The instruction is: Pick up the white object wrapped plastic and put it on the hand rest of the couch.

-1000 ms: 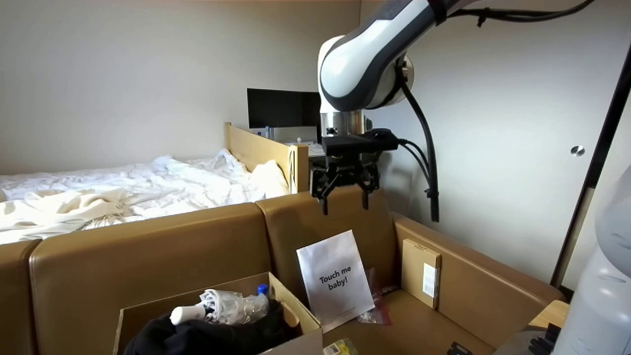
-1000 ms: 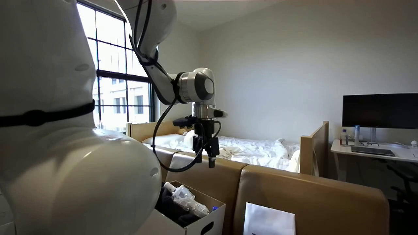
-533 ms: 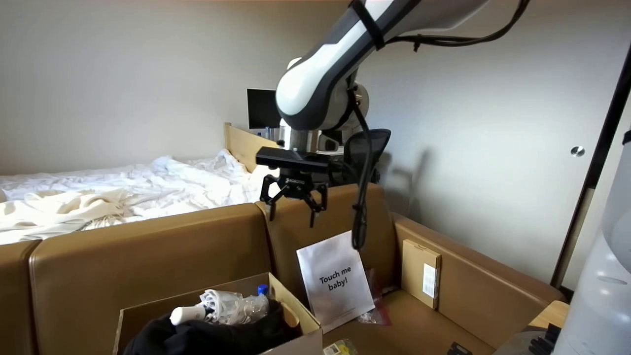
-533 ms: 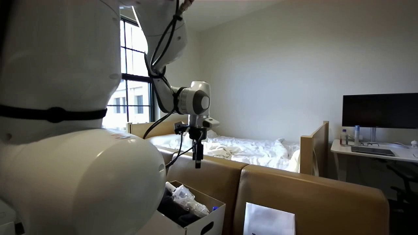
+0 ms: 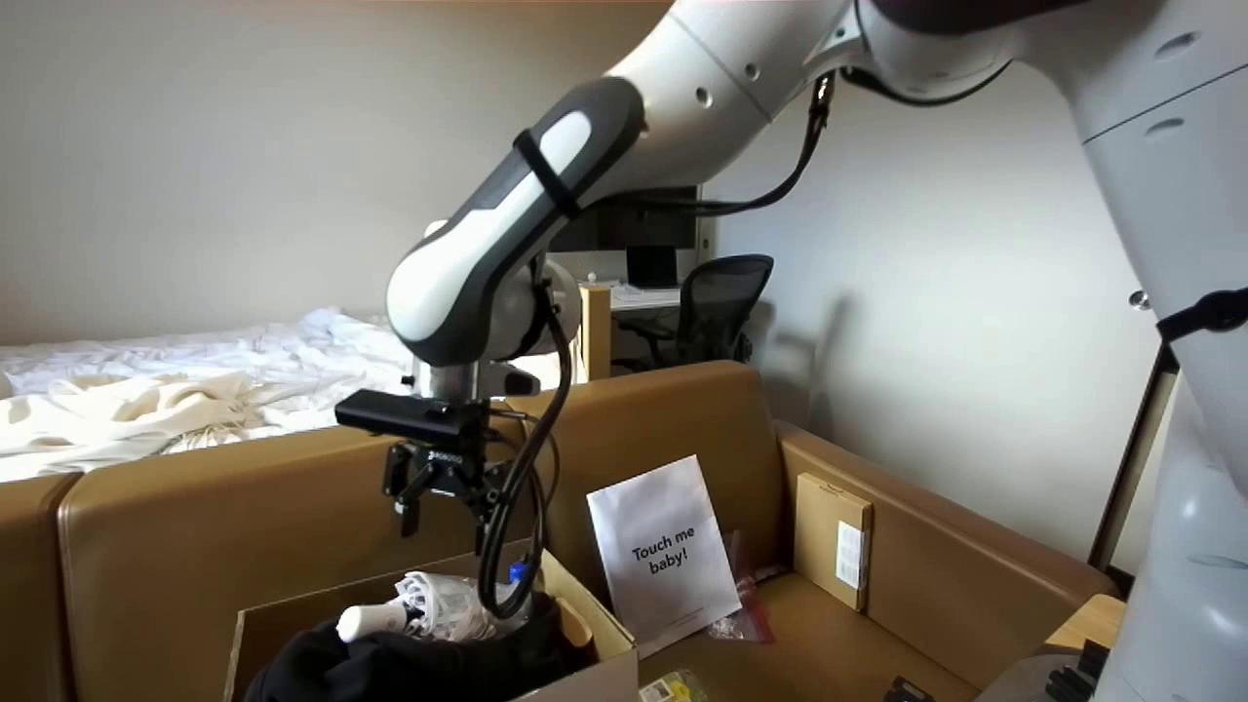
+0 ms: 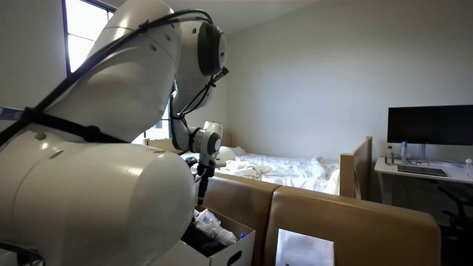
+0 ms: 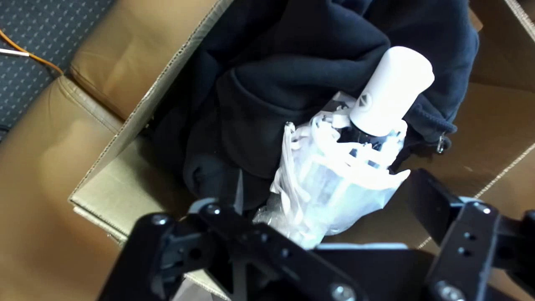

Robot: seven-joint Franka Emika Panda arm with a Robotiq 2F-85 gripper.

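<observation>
A white umbrella-like object wrapped in clear plastic lies on dark cloth (image 5: 409,673) inside an open cardboard box (image 5: 595,678) on the couch. The object shows in both exterior views (image 5: 434,606) (image 6: 211,224); its white handle and plastic wrap fill the middle of the wrist view (image 7: 334,179). My gripper (image 5: 446,533) is open and empty, pointing down above the box and the object. In the wrist view its fingers (image 7: 333,194) stand apart on either side of the wrapped part, not closed on it. The couch's hand rest (image 5: 955,536) is at the right in an exterior view.
A white paper sign (image 5: 663,556) leans on the couch back (image 5: 673,419) beside the box. A flat cardboard package (image 5: 829,541) leans on the hand rest. A blue-capped bottle (image 5: 518,570) is in the box. The arm's cable loop (image 5: 507,585) hangs near the box.
In an exterior view my gripper has moved left and down, from in front of the couch's right backrest to above the box. It stays open. The wrapped object has not moved.
</observation>
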